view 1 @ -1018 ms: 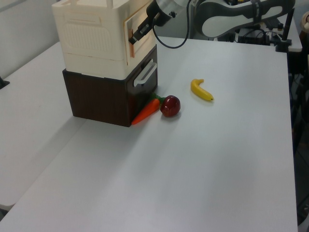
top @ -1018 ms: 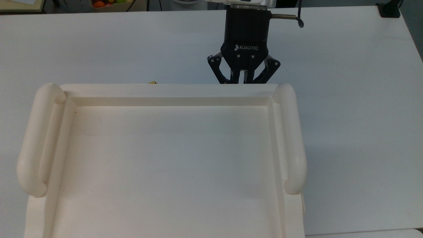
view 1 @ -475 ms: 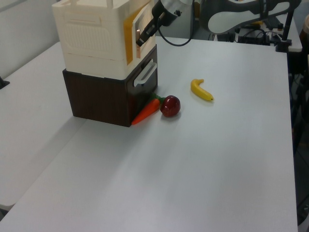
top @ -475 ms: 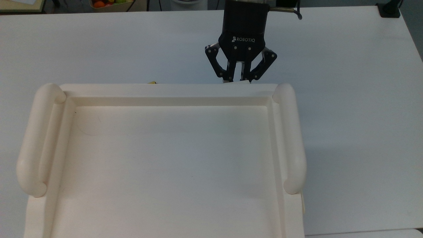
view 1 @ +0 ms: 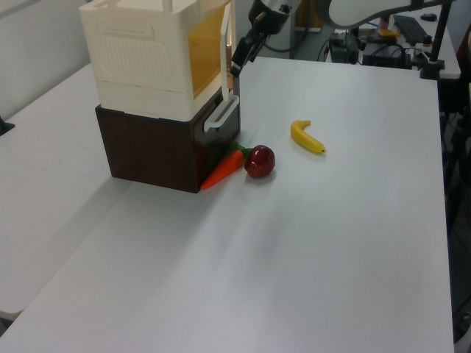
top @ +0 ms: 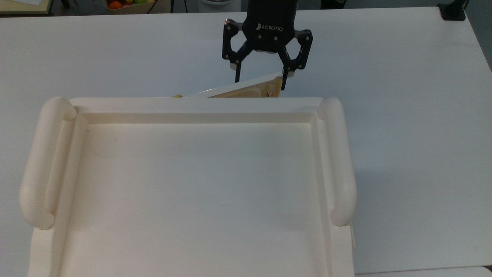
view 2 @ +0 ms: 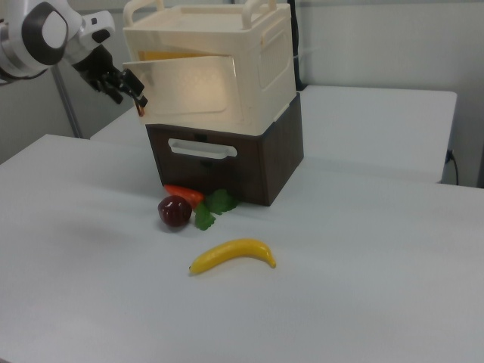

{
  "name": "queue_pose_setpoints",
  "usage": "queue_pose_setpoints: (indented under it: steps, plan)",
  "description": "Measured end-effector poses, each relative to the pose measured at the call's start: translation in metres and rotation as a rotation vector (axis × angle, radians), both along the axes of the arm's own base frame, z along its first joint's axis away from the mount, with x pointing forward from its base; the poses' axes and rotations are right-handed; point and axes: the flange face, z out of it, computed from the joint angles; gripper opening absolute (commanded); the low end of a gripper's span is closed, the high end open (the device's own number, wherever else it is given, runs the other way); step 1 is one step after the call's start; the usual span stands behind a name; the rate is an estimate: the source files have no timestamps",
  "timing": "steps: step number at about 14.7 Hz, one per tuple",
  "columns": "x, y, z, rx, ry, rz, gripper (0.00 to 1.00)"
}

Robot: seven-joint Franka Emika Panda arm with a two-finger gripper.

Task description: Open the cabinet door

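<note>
- The cabinet (top: 192,184) fills the lower left of the top view; its tray top is bounded by tube rails at 9 and 3 o'clock, and its far rim lies at 12 o'clock.
- In the left view the cabinet (view 1: 147,66) sits on a dark brown drawer box (view 1: 158,151) at 10 o'clock.
- The cabinet door (top: 240,89) stands ajar beyond the far rim. Its long axis slants from a hinged end on the top view's left up to a free edge on the top view's right.
- In the right view the door (view 2: 189,87) swings out toward the right view's left.
- The gripper (top: 261,75), at 12 o'clock, has its fingers spread wide around the door's free edge.
- A carrot (view 1: 223,169), an apple (view 1: 259,161) and a banana (view 1: 307,137) lie near the box.
- The white table (top: 415,115) lies open toward 3 o'clock.
</note>
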Motion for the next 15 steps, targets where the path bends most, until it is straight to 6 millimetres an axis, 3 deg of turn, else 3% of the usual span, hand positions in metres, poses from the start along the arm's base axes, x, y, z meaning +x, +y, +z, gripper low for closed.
queue_pose_setpoints:
  steps: [3, 8, 12, 15]
  plan:
    - [-0.017, -0.006, 0.014, 0.012, 0.07, -0.023, 1.0]
    - [-0.037, -0.01, 0.056, 0.068, 0.034, -0.026, 1.0]
    - [-0.032, -0.003, 0.08, 0.113, -0.099, 0.007, 1.0]
    - [-0.021, 0.009, 0.083, 0.153, -0.222, 0.046, 1.0]
